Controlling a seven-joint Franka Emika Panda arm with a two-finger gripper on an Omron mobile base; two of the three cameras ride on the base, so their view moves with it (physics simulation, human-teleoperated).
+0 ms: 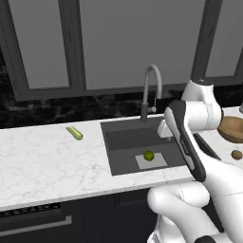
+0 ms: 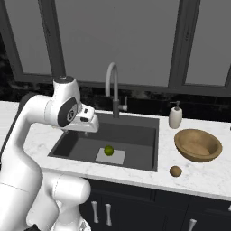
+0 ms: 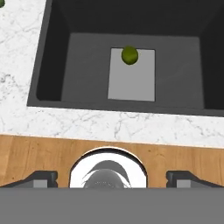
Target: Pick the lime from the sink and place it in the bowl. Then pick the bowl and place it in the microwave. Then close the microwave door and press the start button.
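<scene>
Presumably light, firm and smooth-skinned, that lime (image 3: 129,55): small and round, so likely to roll or squirt sideways if pinched off-centre. Best taken across its widest part, one finger on each side, coming straight down from above. Not fragile, by the look of it; a moderate squeeze should do.

Sits on the light grey mat (image 3: 132,75) at the bottom of the sink (image 3: 52,57), close to one edge of the mat, apart from the basin walls. Nothing else in the basin beside it. Good clearance all round for the fingers.

Gripper (image 3: 112,178) spread wide and empty, the two dark tips standing far apart at the bottom of the hand view. Hangs above the near rim of the sink and the marble counter (image 3: 131,127), well apart from the lime, which lies ahead and below, slightly off the centre line between the tips. Needs a reach forward over the basin and then a descent before any closing.

Seen from the right base view, lime (image 2: 108,150) low in the basin, faucet (image 2: 113,85) arching behind it, wooden bowl (image 2: 198,144) on the counter to the right of the sink, with a small brown fruit (image 2: 175,171) just in front of it. Bowl empty, so first step not yet done.
</scene>
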